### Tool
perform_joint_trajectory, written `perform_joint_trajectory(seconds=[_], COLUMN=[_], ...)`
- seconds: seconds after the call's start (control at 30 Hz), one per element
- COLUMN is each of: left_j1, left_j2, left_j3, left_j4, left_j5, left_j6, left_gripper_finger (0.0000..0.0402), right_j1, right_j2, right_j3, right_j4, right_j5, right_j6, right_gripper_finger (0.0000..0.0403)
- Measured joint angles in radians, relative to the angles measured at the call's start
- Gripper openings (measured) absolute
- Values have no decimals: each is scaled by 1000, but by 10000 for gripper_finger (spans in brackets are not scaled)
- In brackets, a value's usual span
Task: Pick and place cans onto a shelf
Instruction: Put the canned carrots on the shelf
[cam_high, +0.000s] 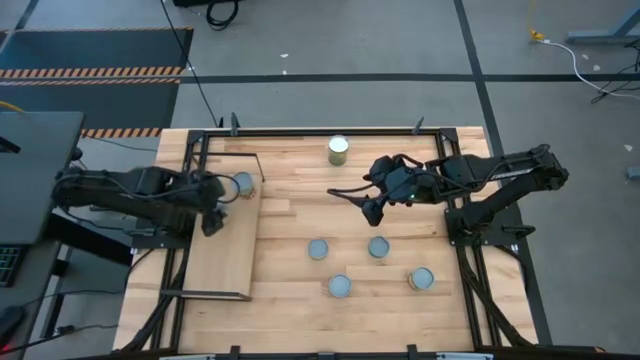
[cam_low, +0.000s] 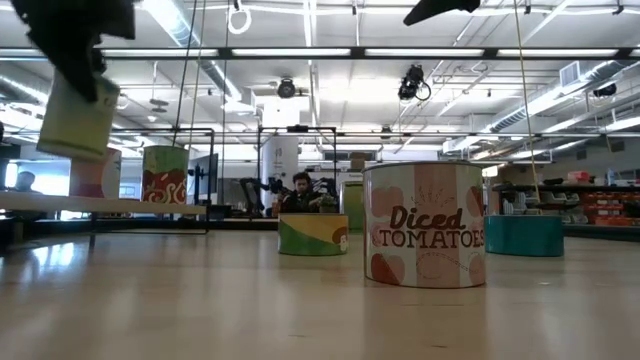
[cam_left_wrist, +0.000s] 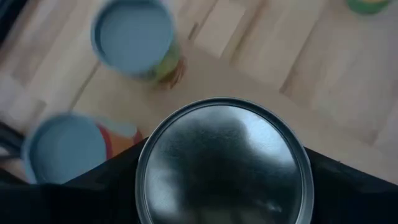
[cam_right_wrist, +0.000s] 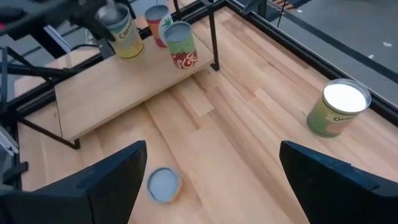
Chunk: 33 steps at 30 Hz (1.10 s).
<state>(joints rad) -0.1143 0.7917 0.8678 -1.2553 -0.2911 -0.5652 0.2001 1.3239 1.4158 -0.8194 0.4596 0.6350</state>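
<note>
The left hand (cam_high: 212, 218) is closed on a can (cam_right_wrist: 122, 27), held tilted above the shelf (cam_high: 225, 255). Two further cans (cam_right_wrist: 180, 45) are seen standing at the shelf's far end. The right hand (cam_high: 368, 204) is held spread open and empty above the bench (cam_high: 300, 315), where five cans (cam_high: 339, 150) are standing.

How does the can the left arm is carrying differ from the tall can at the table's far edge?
The carried can hangs above the shelf, clamped in the left pincer; the tall can stands alone on the tabletop, untouched. The carried can is tilted in the right wrist view; the tall can stands upright. Both are cylindrical tins with yellow-green labels. The right pincer hovers open over the table's middle.
</note>
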Motion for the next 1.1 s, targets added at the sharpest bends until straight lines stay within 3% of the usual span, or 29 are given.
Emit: perform_joint_trajectory(seconds=[0.3,0.7,1.1], left_j1=[-1,-1,-1], left_j2=[-61,-60,-59], left_j3=[-157,-159,-159], left_j4=[-47,-56,-61], left_j5=[-4,-9,16], left_j6=[-79,-53,-18], left_gripper_finger=[309,335,332], right_j1=[15,17,20], right_j2=[0,0,25], right_j3=[0,0,0], right_j4=[19,68,96], right_j5=[19,-14,-144], right_j6=[53,54,31], right_gripper_finger=[375,381,383])
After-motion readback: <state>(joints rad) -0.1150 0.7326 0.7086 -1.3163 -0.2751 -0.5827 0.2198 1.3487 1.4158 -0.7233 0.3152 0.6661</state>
